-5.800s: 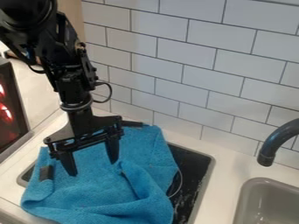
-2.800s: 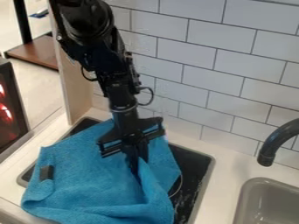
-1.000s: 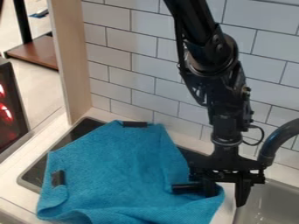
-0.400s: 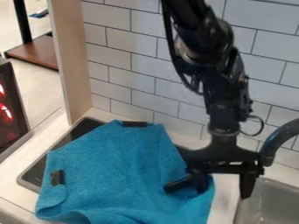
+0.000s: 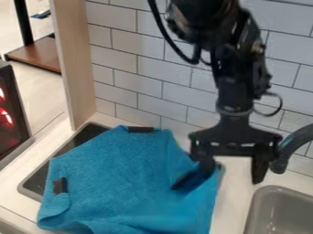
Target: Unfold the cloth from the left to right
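1. Risking a snag, the black hand (image 5: 232, 178) hangs with one finger at the dark clip (image 5: 183, 181) on the blue cloth (image 5: 122, 176); lifting off could drag that edge into a fold.
2. A swing farther right could knock the faucet (image 5: 296, 142), close beside it.
3. The hand is released, fingers spread, apparently gripping nothing.
4. The cloth lies to its left and toward the near side, draped across the dark inset panel (image 5: 92, 131) and the pale bench (image 5: 234, 201).
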`<state>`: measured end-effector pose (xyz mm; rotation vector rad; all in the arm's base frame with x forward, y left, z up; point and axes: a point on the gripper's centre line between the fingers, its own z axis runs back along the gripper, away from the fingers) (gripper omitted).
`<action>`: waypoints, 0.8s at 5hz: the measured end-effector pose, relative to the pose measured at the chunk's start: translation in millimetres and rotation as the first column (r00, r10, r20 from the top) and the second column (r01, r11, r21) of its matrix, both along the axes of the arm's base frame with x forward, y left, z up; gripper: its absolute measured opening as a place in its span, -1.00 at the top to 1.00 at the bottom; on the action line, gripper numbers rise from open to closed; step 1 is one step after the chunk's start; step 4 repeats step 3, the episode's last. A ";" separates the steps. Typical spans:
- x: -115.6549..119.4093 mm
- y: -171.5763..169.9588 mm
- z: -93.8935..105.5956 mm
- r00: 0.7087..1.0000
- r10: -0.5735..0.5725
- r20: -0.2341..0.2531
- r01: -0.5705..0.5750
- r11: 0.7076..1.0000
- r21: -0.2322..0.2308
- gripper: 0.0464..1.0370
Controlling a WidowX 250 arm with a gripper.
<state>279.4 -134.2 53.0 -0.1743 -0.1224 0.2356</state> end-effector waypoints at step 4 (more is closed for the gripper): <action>-17.9 -1.9 11.2 0.999 -0.047 0.013 0.045 0.995 0.091 -0.92</action>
